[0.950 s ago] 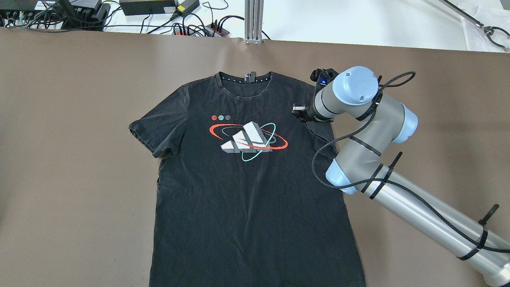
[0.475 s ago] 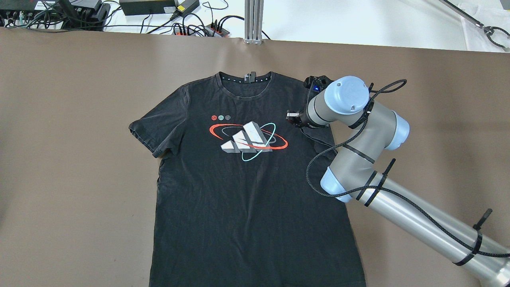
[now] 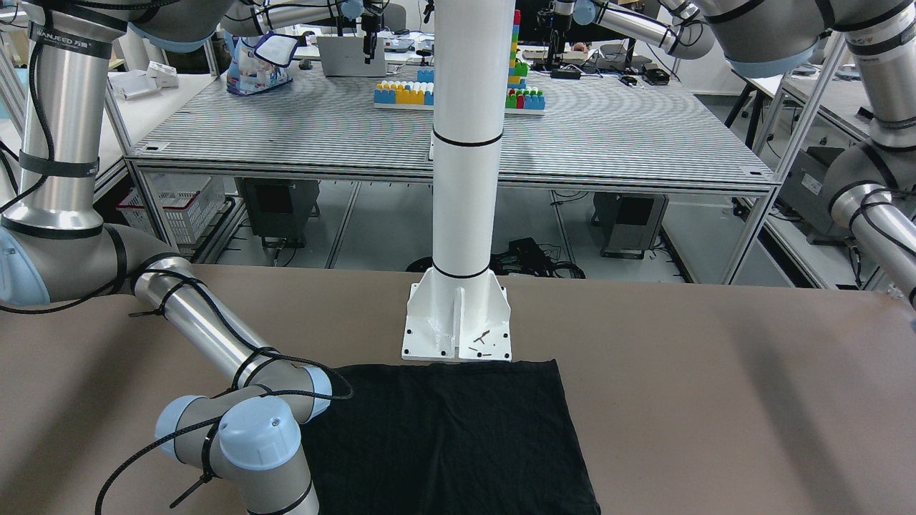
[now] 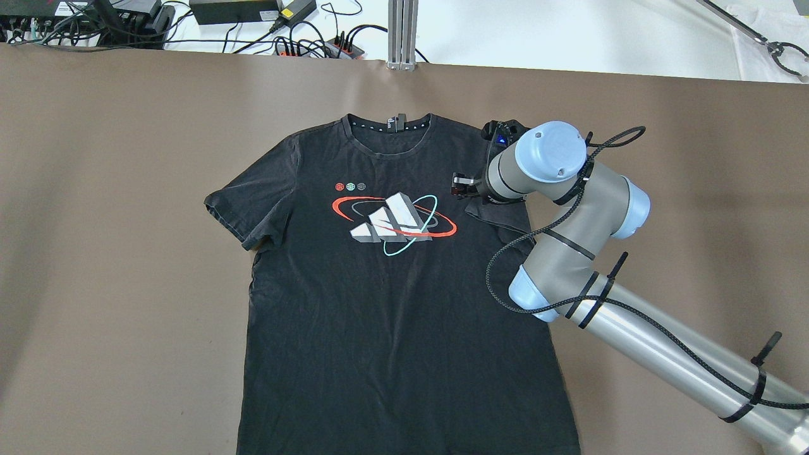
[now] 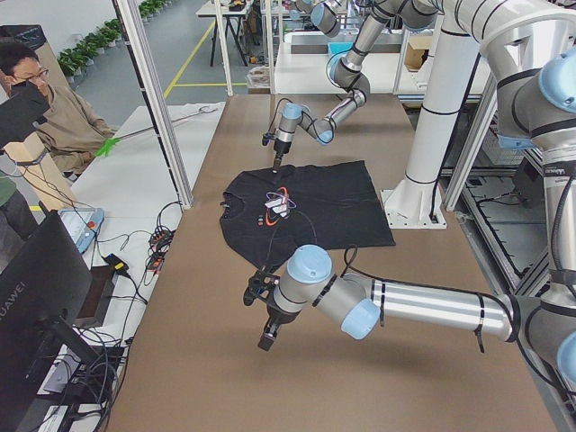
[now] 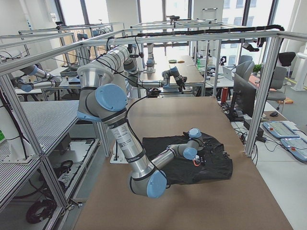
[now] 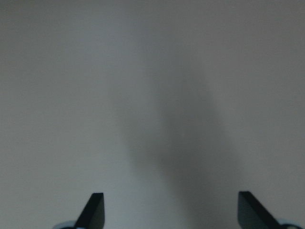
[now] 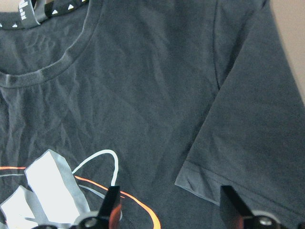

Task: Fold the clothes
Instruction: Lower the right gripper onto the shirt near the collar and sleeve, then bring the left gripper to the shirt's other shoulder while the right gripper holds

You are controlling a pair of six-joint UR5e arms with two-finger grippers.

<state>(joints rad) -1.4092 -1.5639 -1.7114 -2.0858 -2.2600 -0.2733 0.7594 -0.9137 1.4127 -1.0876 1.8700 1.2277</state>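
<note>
The clothes are one black T-shirt [image 4: 392, 297] with a red, white and teal print, lying flat and face up on the brown table; it also shows in the front-facing view [image 3: 458, 429] and in the left view [image 5: 306, 207]. Its sleeve on the right arm's side [image 8: 248, 138] lies folded in over the chest. My right gripper [image 4: 460, 186] hovers over that sleeve's hem, open and empty; its fingertips [image 8: 112, 206] stand wide apart. My left gripper [image 5: 265, 324] is open and empty over bare table, off the shirt; its fingertips [image 7: 94, 210] are spread.
A white pillar [image 3: 465, 179] on a base plate [image 3: 458, 329] stands at the shirt's bottom hem. Cables and power supplies [image 4: 240, 12] lie beyond the table's far edge. An aluminium post [image 4: 402, 35] stands there. People sit to the left of the table [image 5: 45, 108].
My right gripper has opened. The sleeve's edge now lies further in over the shirt.
</note>
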